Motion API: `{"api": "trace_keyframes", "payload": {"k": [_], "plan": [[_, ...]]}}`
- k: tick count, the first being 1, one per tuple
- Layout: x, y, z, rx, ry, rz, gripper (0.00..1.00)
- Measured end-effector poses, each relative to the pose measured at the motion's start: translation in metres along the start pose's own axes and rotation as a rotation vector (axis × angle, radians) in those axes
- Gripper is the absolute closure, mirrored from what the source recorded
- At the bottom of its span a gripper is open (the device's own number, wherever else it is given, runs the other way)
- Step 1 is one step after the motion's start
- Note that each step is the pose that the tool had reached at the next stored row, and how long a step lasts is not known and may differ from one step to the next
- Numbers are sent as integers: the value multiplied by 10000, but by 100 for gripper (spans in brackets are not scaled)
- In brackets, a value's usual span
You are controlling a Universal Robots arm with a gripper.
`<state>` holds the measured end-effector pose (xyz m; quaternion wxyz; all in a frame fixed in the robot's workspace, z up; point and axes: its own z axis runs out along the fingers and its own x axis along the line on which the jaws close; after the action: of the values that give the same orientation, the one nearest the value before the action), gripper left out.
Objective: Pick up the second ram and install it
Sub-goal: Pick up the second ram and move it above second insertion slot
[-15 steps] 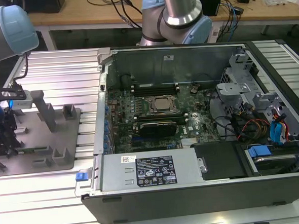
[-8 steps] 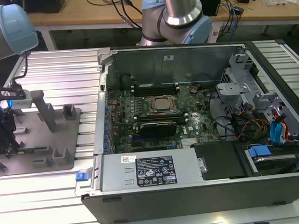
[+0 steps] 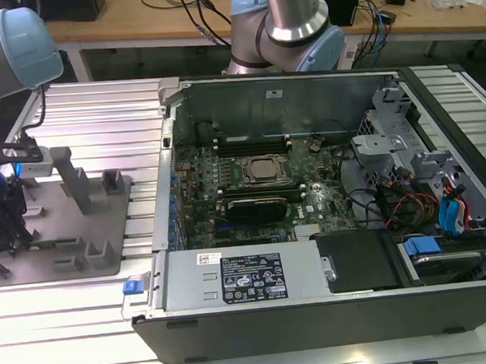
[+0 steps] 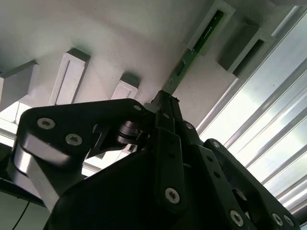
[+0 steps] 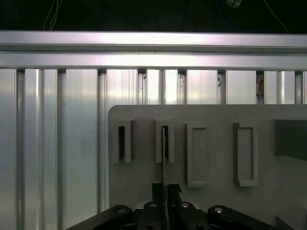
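A ribbed aluminium surface [image 3: 78, 324] carries everything. At its edge on the exterior view's left lies a flat grey fixture plate [image 3: 60, 234] with upright grey blocks. The robot arm's gripper [image 3: 3, 234] hangs low over the outer end of that plate.

In both wrist views the black jaws are drawn narrow, pinching the middle part of the second ram [image 4: 191, 53], a slim green circuit-board stick. The stick runs straight out from the jaws to a slotted grey block [image 5: 159, 143] on the plate, and its far end sits in that block's slot. In the first wrist view the stick appears edge-on, as a thin line between the jaws and the slotted block. More grey blocks stand in a row beside that one.

Towards the exterior view's right, well apart from the gripper, an open computer case [image 3: 318, 322] rests on the surface. Inside it lies a green motherboard [image 3: 201, 164] with a silver CPU socket [image 3: 265, 171] near its middle. A long black card [image 3: 257, 206] lies just beside the socket.
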<state>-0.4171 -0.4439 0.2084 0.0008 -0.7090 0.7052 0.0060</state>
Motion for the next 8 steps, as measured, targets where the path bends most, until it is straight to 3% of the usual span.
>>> {"api": "trace_keyframes", "payload": {"k": [1,7,8], "plan": [[0,0,0,0,0,1,90],[0,-1,0,0,0,0,91],[0,-2,-30,1,0,0,91]]}}
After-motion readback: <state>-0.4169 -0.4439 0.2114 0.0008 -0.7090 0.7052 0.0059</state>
